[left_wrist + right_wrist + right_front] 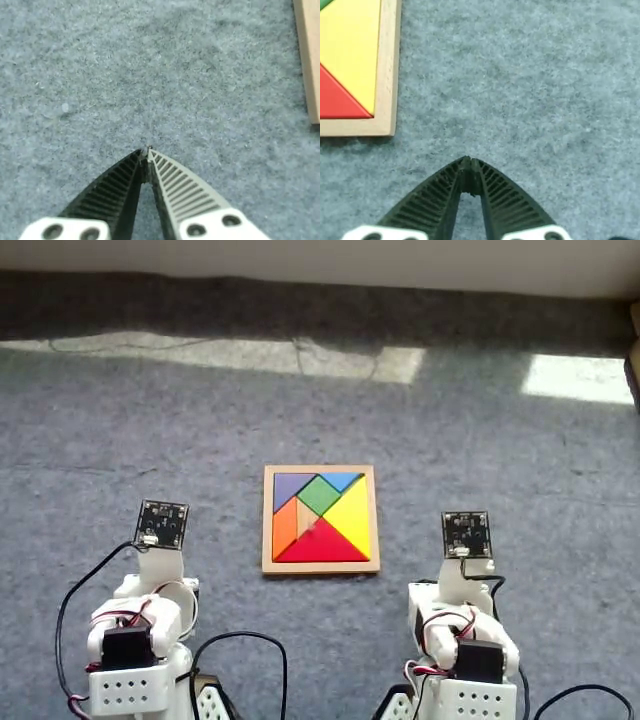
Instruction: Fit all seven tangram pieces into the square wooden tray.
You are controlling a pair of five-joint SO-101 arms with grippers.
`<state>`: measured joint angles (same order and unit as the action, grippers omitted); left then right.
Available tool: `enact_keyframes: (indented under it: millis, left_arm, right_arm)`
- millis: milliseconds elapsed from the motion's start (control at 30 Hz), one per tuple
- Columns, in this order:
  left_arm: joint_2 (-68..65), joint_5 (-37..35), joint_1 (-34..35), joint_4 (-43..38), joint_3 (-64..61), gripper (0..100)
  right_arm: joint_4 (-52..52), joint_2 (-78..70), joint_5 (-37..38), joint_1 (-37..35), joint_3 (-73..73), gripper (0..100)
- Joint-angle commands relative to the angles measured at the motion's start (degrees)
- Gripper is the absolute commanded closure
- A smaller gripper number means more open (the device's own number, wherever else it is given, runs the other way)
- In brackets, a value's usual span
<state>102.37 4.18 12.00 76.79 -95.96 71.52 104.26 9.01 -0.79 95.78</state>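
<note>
Square wooden tray (320,569) mid-table, multicoloured tangram pieces (350,522) look seated inside. Left gripper (145,150) at tray's 8 o'clock, right gripper (466,160) at 4 o'clock, both clenched, empty. Risk: arm sweep clips tray rim, pops pieces loose.

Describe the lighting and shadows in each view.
High view: bright sunlit patches lie on the carpet beyond the tray, a dark band runs along the far edge, and the tangram pieces show a small glare spot. Left wrist view: soft, even light on the carpet around the shut left tool. Right wrist view: a thin shadow lines the tray's border near the right tool.
</note>
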Motion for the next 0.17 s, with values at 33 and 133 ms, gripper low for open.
enact_keyframes:
  millis: [33, 133]
  left_arm:
    - [2.0, -0.2, 0.7, 0.3, -1.2, 99]
    - [2.0, -0.2, 0.7, 0.3, -1.2, 99]
  right_arm:
    - [0.2, 0.9, -0.2, -0.3, 6.6, 98.9]
    - [0.2, 0.9, -0.2, -0.3, 6.6, 98.9]
